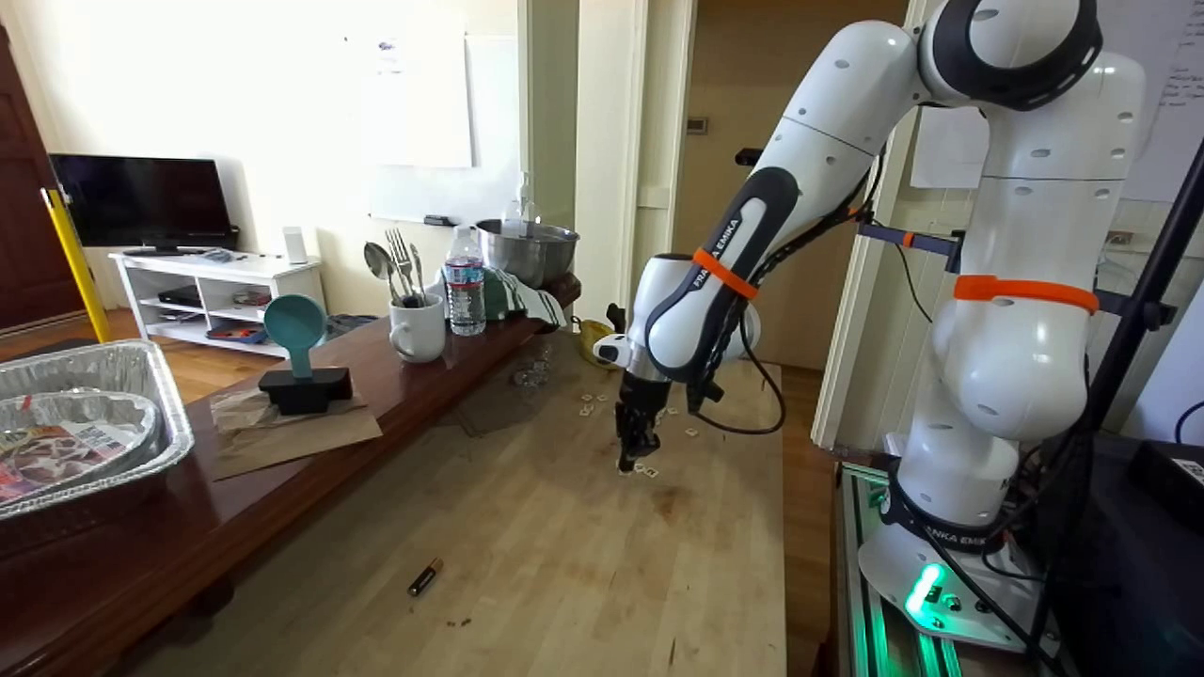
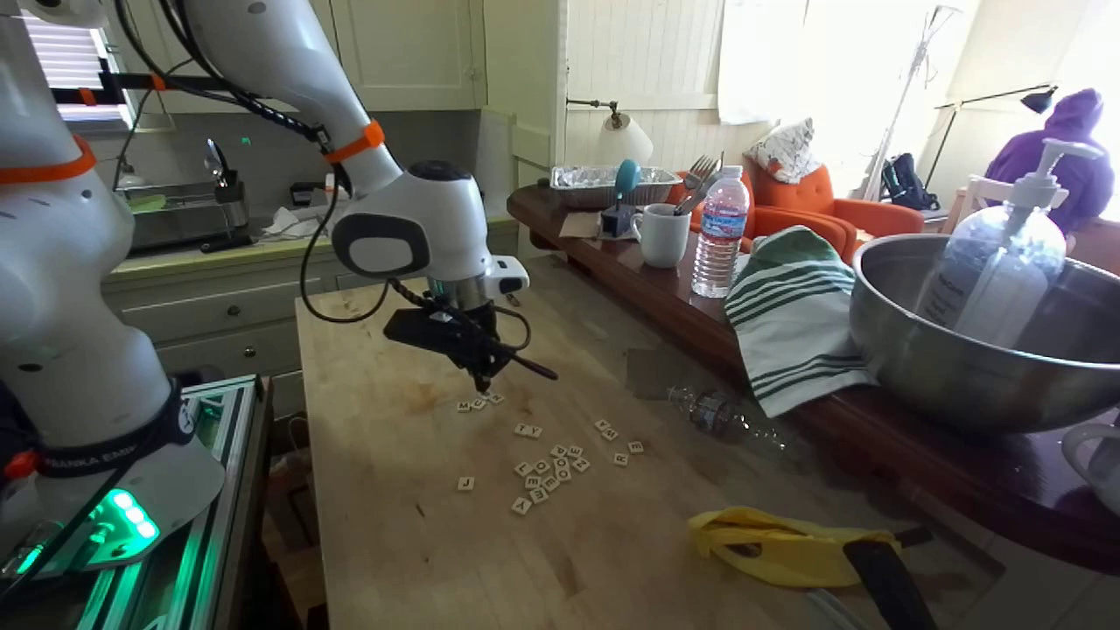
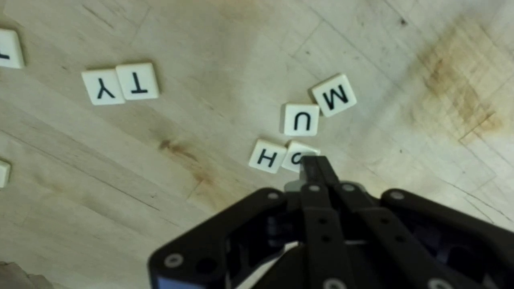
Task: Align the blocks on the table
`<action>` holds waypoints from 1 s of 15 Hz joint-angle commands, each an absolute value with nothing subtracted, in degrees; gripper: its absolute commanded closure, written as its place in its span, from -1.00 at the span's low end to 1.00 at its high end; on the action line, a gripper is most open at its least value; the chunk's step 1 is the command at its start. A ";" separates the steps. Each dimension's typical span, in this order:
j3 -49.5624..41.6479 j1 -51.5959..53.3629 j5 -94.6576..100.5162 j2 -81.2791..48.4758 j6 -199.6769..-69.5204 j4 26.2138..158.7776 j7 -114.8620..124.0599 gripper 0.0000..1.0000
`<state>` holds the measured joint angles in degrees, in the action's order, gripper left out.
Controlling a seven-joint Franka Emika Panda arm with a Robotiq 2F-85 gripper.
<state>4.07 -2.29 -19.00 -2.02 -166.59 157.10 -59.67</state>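
Note:
White letter blocks lie flat on the pale wood table point(image 2: 394, 551). In the wrist view, a block marked H point(image 3: 265, 157) touches a block whose letter is partly covered point(image 3: 292, 155). The U block point(image 3: 301, 120) and the tilted M block point(image 3: 334, 95) lie beyond them at differing angles. The Y block point(image 3: 103, 87) and T block point(image 3: 137, 81) sit side by side to the left. My gripper point(image 3: 319, 158) is shut, its fingertips together with nothing seen between them. The tips overlap the partly covered block; contact cannot be told. The gripper also shows in both exterior views point(image 1: 628, 461) point(image 2: 482, 385).
A loose cluster of several blocks point(image 2: 551, 482) and a J block point(image 2: 466, 483) lie on the table. A clear plastic bottle point(image 2: 713, 411), a yellow item point(image 2: 779, 547) and a battery point(image 1: 425, 576) also lie there. A raised dark counter point(image 1: 254, 470) runs along one side.

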 commanded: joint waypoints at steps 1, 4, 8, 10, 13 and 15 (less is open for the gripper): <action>5.09 -1.99 -21.68 -4.21 -169.89 157.22 -61.57 1.00; 5.07 -2.11 -20.34 -5.52 -171.12 157.02 -60.04 1.00; 5.00 -2.05 -20.92 -6.14 -172.10 156.53 -57.38 1.00; 5.01 -2.01 -21.66 -6.27 -172.06 156.26 -54.68 1.00; 4.91 -1.95 -23.58 -6.46 -172.09 156.01 -48.69 1.00; 4.89 -2.25 -25.91 -6.09 -172.12 156.05 -45.19 1.00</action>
